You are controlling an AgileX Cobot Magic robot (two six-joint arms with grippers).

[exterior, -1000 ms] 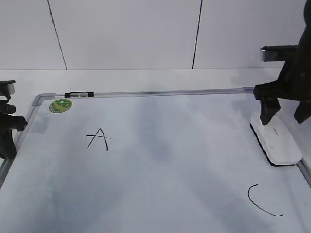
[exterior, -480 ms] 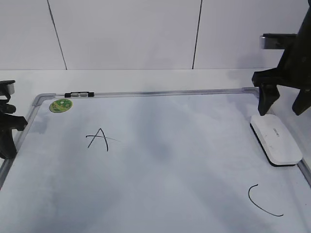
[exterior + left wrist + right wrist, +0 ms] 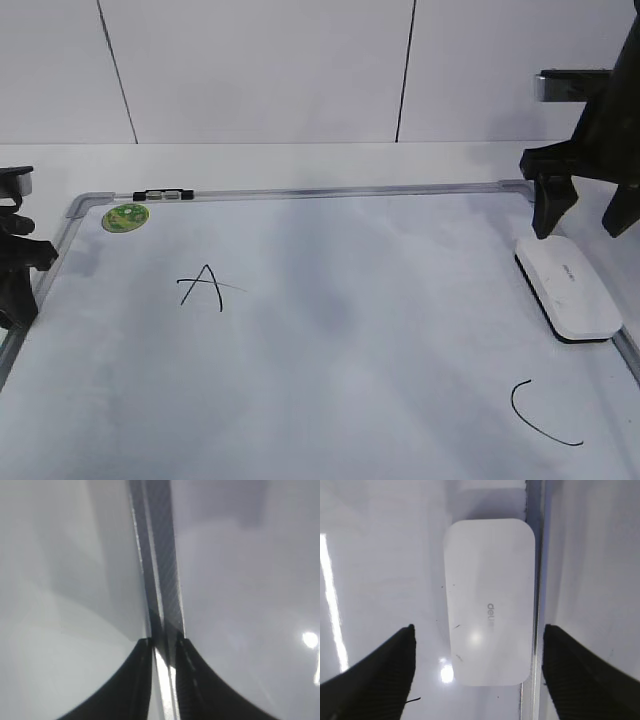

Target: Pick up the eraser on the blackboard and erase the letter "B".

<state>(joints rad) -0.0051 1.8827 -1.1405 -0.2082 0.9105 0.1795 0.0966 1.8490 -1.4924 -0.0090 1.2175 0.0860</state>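
Observation:
The white eraser point(image 3: 568, 290) lies flat on the blackboard point(image 3: 330, 350) against its right frame. It fills the middle of the right wrist view point(image 3: 490, 600). My right gripper point(image 3: 580, 228) hangs open just above the eraser's far end, its fingers point(image 3: 479, 630) spread wider than the eraser and not touching it. My left gripper point(image 3: 18, 295) is at the board's left edge, its fingers point(image 3: 163, 642) closed on the grey frame point(image 3: 160, 570). No letter "B" shows on the board.
A small "A" point(image 3: 203, 287) is drawn at the board's left, and a curved "C" point(image 3: 540, 415) at the front right. A round green sticker point(image 3: 125, 217) sits at the far left corner. A white wall stands behind the table.
My right gripper has risen off the eraser and stays open above it. The eraser and the left gripper have not moved.

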